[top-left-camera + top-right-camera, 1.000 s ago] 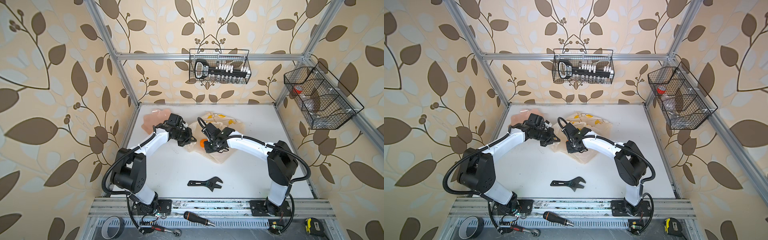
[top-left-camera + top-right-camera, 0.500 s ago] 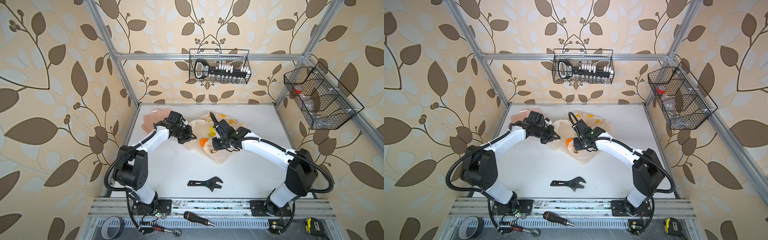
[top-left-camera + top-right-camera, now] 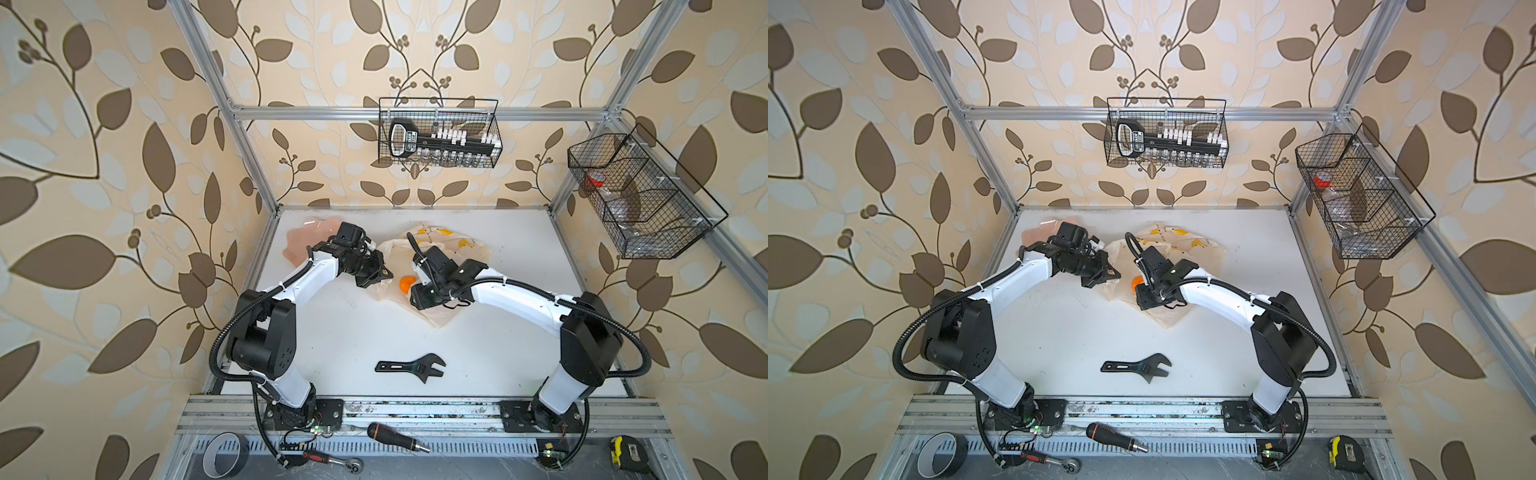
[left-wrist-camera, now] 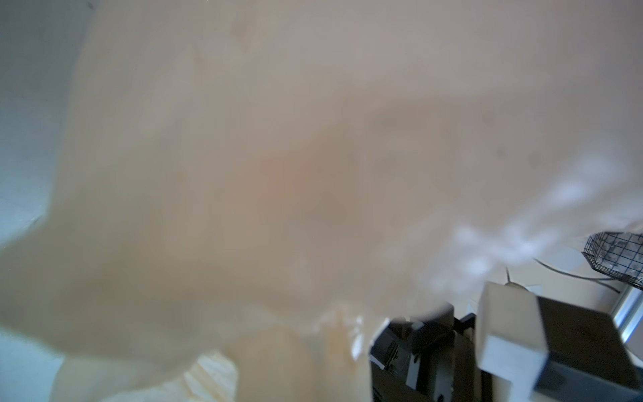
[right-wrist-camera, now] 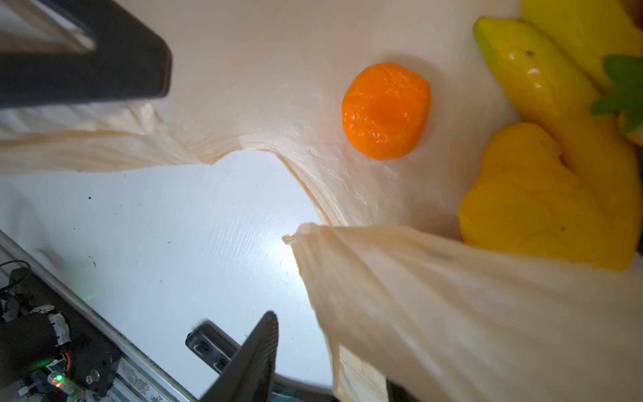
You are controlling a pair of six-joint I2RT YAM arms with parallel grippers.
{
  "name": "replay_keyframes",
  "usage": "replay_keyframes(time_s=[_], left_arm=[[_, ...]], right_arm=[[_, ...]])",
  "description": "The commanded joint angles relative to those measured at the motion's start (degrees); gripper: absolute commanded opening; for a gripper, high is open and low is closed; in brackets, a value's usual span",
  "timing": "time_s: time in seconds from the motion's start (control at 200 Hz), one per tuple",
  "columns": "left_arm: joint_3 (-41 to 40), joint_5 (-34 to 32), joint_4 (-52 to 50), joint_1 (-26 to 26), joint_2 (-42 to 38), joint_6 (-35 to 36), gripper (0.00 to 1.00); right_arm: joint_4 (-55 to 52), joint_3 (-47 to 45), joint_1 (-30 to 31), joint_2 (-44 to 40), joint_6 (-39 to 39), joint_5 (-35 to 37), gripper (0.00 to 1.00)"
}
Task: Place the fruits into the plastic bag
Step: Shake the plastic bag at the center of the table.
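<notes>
The plastic bag (image 3: 457,249) (image 3: 1187,245) lies crumpled at the back middle of the table, mouth toward the front. My left gripper (image 3: 380,276) (image 3: 1111,276) is shut on its left rim, and the blurred film fills the left wrist view (image 4: 278,174). Inside the bag I see an orange tangerine (image 5: 386,111) (image 3: 406,284), yellow bananas (image 5: 556,104), a yellow lemon (image 5: 529,198) and a strawberry's green leaf (image 5: 622,87). My right gripper (image 5: 306,334) (image 3: 415,293) is open at the mouth, just in front of the tangerine. One of its fingers (image 5: 254,355) is bare. A bag flap (image 5: 452,313) drapes over the other.
A pink petal-shaped dish (image 3: 301,241) sits behind the left arm. A black wrench (image 3: 411,365) lies at the front middle. Wire baskets hang on the back wall (image 3: 440,133) and right wall (image 3: 640,195). A screwdriver (image 3: 395,434) and other tools lie on the front rail.
My right gripper has opened and shifted slightly at the mouth of the bag. The tangerine stays where it was. The left arm has hardly moved.
</notes>
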Motion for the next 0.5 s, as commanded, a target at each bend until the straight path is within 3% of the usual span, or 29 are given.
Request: replay_keyframes(time_s=[0.0, 0.205, 0.495], left_arm=[[1.1, -0.1, 0.0, 0.6, 0.5, 1.6, 0.0], [0.9, 0.0, -0.2, 0.6, 0.4, 1.9, 0.0], [1.4, -0.2, -0.4, 0.7, 0.6, 2.3, 0.0]], right_arm=[[-0.3, 2.1, 0.3, 2.7, -1.3, 0.4, 0.52], [-1.5, 4.2, 0.8, 7.8, -2.6, 4.4, 0.55], [-2.7, 3.3, 1.7, 9.0, -5.6, 8.2, 0.21]])
